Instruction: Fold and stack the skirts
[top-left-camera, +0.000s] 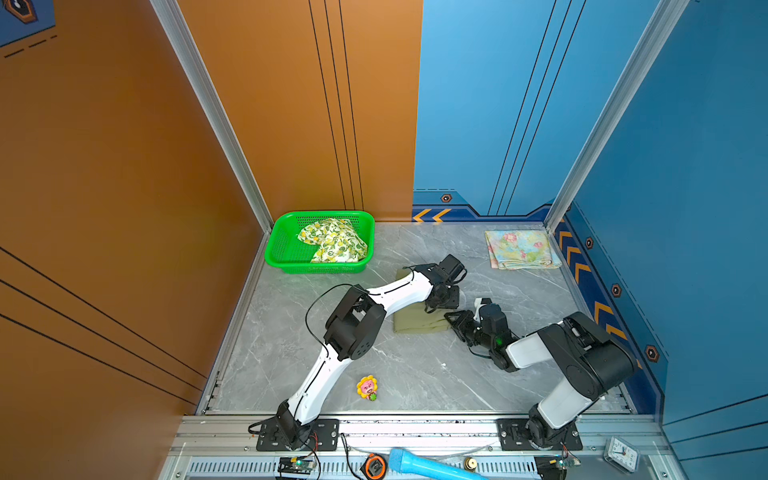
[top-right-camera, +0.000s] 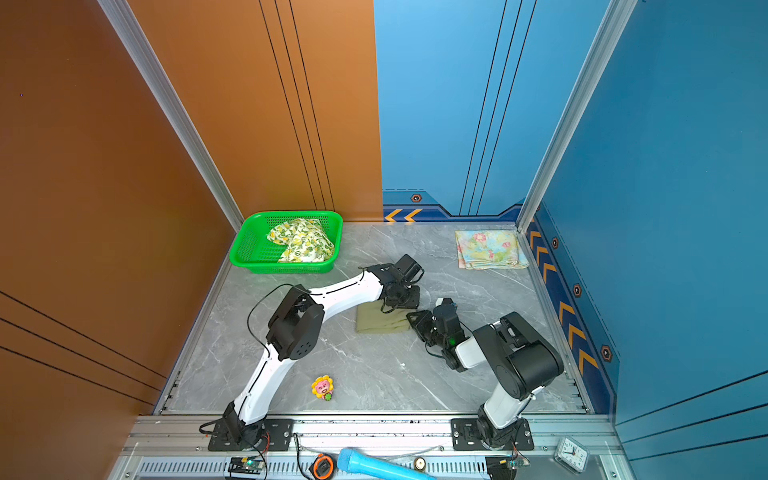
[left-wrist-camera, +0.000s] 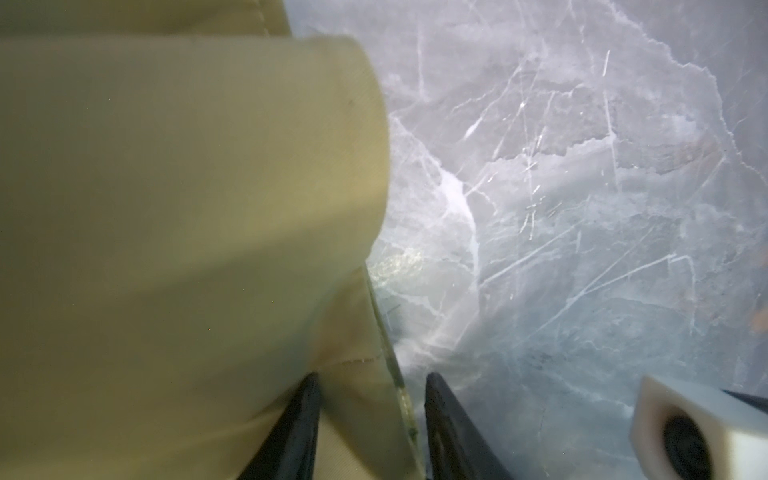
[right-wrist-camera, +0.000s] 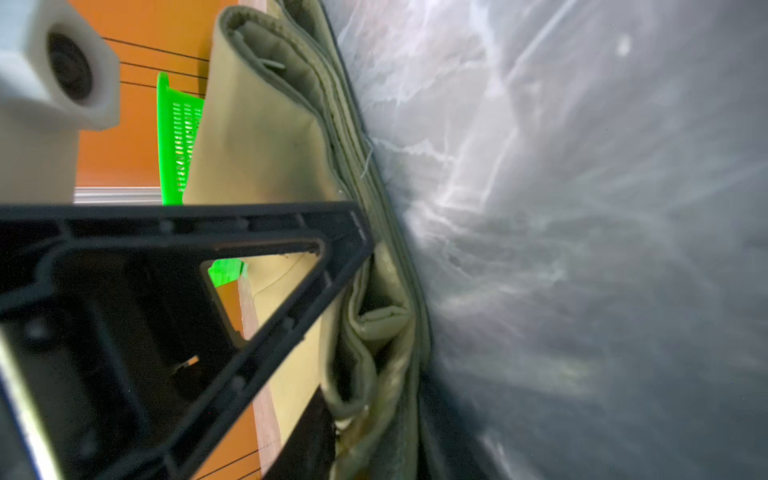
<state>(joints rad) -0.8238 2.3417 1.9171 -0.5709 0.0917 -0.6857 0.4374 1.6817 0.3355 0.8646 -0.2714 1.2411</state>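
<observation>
Left wrist: left hand (left-wrist-camera: 372, 380) part open around olive skirt's edge; right hand (top-left-camera: 456, 322) touches folds, closure unclear.

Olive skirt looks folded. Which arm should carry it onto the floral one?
Probably right. The right gripper meets the olive skirt at its right edge, toward the floral skirt; the left gripper, at the same edge, would reach across.

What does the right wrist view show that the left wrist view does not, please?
Only the right wrist view shows the green basket, the orange wall and the stacked folded layers of the olive skirt seen edge-on. Only the left wrist view shows the skirt's hem between the left end effector's fingers. Both show the olive skirt lying on the grey marble table.
</observation>
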